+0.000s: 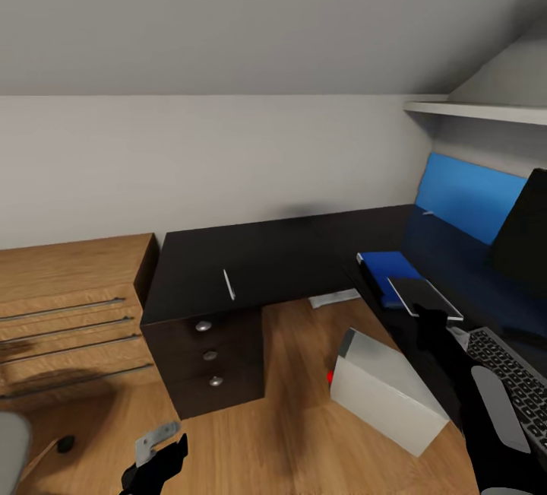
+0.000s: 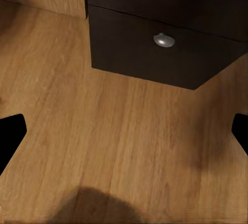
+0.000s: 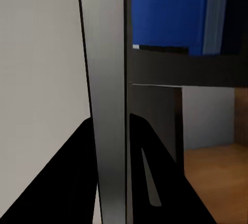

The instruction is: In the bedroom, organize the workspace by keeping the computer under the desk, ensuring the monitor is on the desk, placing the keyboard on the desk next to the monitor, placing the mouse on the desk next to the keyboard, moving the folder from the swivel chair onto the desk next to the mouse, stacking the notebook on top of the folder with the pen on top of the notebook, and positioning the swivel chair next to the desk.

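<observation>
Nearby, the light grey computer [image 1: 384,392] sits tilted, red-dotted.

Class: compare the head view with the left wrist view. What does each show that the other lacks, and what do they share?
The head view adds the thin white pen on the black desk top, the tilted light grey computer tower on the floor, the flat blue folder and the black keyboard. The left wrist view adds a dark rounded shadow on the floor. Both share the black drawer unit with round metal knobs, the light-wood cabinet, the wooden floor and the open left gripper.
</observation>
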You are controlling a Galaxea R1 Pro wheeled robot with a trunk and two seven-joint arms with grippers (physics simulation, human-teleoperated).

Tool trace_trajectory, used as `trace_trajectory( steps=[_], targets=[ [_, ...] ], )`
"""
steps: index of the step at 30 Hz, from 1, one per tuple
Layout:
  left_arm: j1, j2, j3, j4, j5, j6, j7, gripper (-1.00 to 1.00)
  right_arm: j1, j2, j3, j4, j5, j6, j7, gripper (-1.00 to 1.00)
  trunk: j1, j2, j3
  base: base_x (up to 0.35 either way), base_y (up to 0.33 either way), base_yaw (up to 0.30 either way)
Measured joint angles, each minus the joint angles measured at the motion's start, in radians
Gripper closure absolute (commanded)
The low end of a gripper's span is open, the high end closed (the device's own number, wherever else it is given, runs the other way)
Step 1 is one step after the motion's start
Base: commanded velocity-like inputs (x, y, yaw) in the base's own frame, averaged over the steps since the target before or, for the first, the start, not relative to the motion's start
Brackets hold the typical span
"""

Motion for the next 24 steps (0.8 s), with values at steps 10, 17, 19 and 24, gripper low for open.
trace_trajectory(
  steps=[10,17,19,24],
  targets=[
    [0.047,0.004,0.0,0.1,0.0,-0.145,-0.089,-1.0,0.0,0.001,0.0,-0.001,0.0,0.003,0.007,1.0,0.0,0.0,-0.002,0.0,0.0,-0.028],
    [0.103,0.003,0.0,0.103,-0.004,-0.214,-0.096,-1.0,0.0,0.002,0.002,0.001,0.002,0.002,0.037,1.0,-0.001,0.0,-0.002,0.167,0.0,0.0],
    [0.105,0.004,0.0,0.105,-0.004,-0.217,-0.096,-1.0,0.0,0.003,0.002,0.002,0.001,0.002,0.037,1.0,-0.001,0.0,-0.002,0.306,0.0,0.0],
    [0.107,0.004,0.0,0.106,-0.004,-0.219,-0.096,-1.0,0.0,0.003,0.002,0.004,0.002,0.003,0.037,1.0,-0.001,0.0,-0.002,0.304,0.0,0.0]
  ],
)
